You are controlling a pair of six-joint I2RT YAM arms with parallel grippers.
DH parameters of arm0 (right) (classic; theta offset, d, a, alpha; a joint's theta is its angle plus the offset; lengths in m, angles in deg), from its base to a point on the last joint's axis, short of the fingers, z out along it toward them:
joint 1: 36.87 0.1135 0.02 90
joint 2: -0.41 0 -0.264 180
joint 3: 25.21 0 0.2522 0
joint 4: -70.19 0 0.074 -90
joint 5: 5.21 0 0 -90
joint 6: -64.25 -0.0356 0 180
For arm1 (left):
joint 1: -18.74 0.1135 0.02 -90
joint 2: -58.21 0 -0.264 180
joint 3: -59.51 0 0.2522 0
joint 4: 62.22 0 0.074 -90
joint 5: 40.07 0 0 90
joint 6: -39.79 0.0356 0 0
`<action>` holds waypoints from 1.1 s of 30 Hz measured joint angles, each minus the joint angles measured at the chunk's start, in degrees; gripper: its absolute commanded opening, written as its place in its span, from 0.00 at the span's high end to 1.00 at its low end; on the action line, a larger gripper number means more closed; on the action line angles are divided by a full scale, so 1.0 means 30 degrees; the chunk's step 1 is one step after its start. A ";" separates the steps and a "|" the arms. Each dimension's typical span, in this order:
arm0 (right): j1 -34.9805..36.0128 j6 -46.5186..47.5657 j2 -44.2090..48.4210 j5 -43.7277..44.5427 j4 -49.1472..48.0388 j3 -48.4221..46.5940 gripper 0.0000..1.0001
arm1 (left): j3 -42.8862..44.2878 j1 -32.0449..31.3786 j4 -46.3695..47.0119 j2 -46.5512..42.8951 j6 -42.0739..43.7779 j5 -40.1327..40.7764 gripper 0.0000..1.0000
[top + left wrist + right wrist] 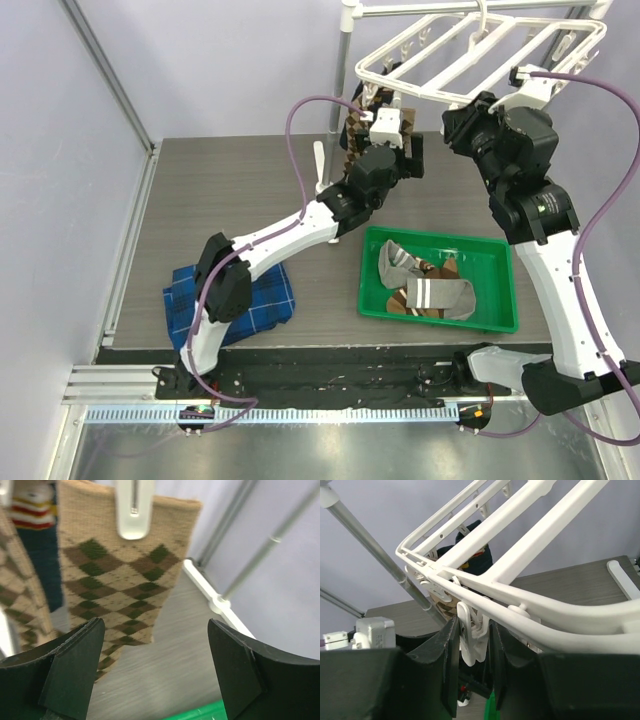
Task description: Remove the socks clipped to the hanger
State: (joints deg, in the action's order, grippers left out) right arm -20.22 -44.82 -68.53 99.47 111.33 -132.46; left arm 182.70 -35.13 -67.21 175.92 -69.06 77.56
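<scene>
Nearest, a green tray (437, 236) holding loose socks (440, 295). Beyond it, the left gripper (155, 650), jaws wide apart, facing an argyle sock (115, 585) hanging clipped. Farthest, the right gripper (472, 627) clamped on a clip (475, 650) beneath the white hanger (545, 530).

White left arm (290, 232) and right arm (560, 290), black joints, purple cables (289, 130)

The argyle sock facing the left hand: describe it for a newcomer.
Find the white hanger over the table's far side. Socks hang under its left corner; the argyle sock is tan with brown and green diamonds under a white clip, unlike the navy sock beside it.
</scene>
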 measured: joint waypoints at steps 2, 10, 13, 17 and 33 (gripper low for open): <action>0.0000 -0.0058 0.0080 -0.0153 -0.0080 0.0000 0.99 | 0.0342 0.0000 -0.0182 0.0357 0.0080 0.0947 0.09; 0.0000 -0.0073 0.0109 -0.0408 -0.0299 0.0000 0.99 | 0.1421 0.0000 -0.0211 0.1763 0.1508 0.2907 0.09; 0.0000 -0.0080 0.0109 -0.0525 -0.0408 0.0000 0.99 | 0.1545 0.0000 -0.0007 0.2259 0.2055 0.3118 0.09; 0.0000 -0.0080 0.0109 -0.0590 -0.0423 0.0000 0.99 | 0.2098 0.0015 0.0291 0.3111 0.2601 0.3563 0.13; -0.0007 -0.0044 0.0117 -0.0488 -0.0663 0.0546 0.97 | 0.0423 0.0226 0.1282 0.2783 0.3198 0.1020 1.00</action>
State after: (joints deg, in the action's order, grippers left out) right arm -20.25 -44.95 -68.18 98.00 109.34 -130.82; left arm 183.97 -34.45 -63.36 184.27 -59.47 80.62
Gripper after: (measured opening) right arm 0.304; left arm 0.022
